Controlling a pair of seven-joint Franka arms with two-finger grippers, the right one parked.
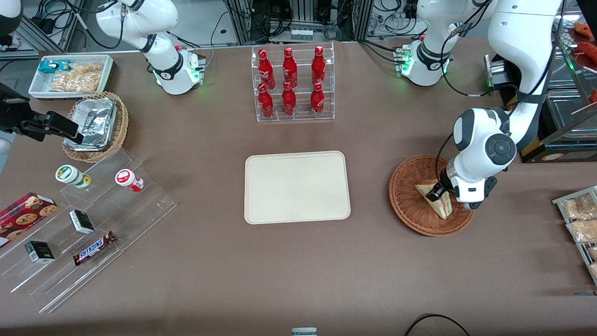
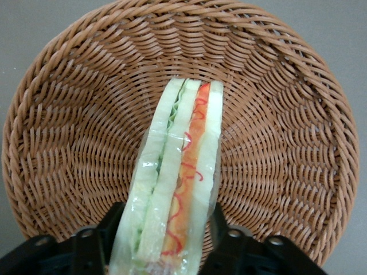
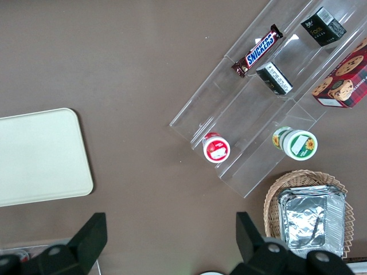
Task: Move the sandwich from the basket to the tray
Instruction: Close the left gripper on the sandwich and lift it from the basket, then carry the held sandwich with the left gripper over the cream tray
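Observation:
The sandwich [image 1: 441,205], a pale wedge in clear wrap, rests in the reddish-brown wicker basket [image 1: 405,205] toward the working arm's end of the table. My gripper [image 1: 438,192] is above the basket at the wedge's thick end. In the left wrist view the sandwich [image 2: 183,160] stands on edge, showing green, orange and red layers, above the basket [image 2: 69,114] weave. The gripper [image 2: 166,224] is shut on it, with a black finger [image 2: 112,222] pressed to each bread face. The cream tray [image 1: 296,186] lies bare beside the basket, mid-table, and shows too in the right wrist view as the tray [image 3: 40,154].
A clear rack of red bottles [image 1: 292,84] stands farther from the front camera than the tray. Toward the parked arm's end are a clear stepped shelf of snacks [image 1: 88,224], a tan basket holding a foil container [image 1: 95,123] and a white bin of snack bags [image 1: 72,74]. Packaged snacks [image 1: 580,217] lie near the working arm's table edge.

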